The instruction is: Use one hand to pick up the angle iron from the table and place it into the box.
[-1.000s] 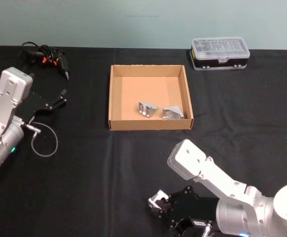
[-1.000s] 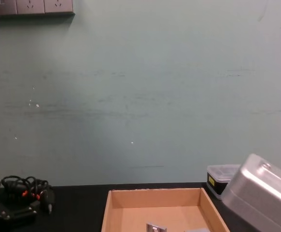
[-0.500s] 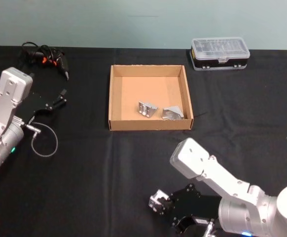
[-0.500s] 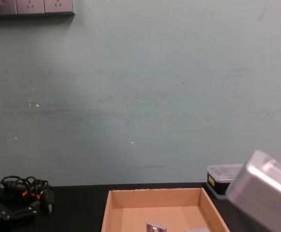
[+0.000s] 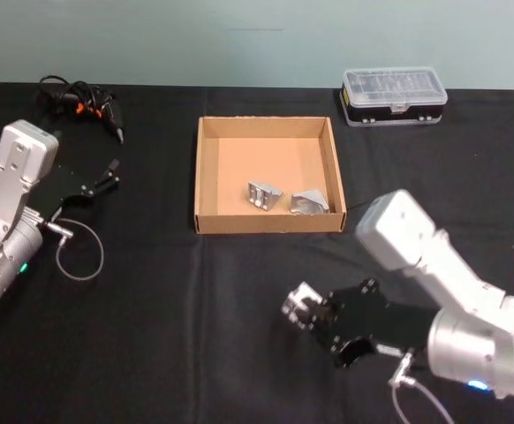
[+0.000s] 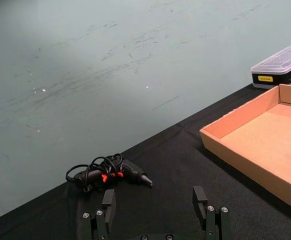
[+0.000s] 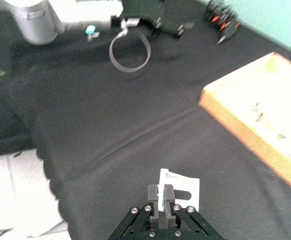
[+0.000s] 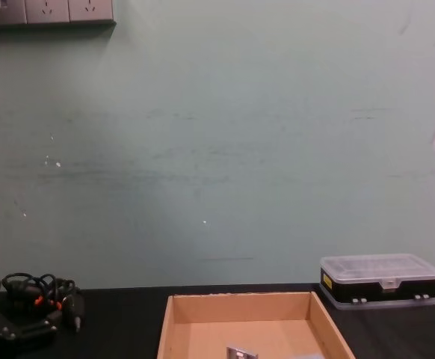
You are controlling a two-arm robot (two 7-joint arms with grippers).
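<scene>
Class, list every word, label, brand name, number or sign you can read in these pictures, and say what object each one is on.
No text can be read as words.
Small yellow label on the black base of the clear-lidded plastic case: its print is too small to read.
Grey wall sockets at the top of the green wall: slots and no lettering that can be made out.
Tan cardboard box: plain, no print visible.

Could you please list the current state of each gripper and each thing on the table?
right gripper: shut on an angle iron, held above the table, short of the box.
left gripper: open, empty.
box: open-topped, holding two angle irons.
plastic case: lid closed.
cabled tool: lying on the table, cable bundled.
</scene>
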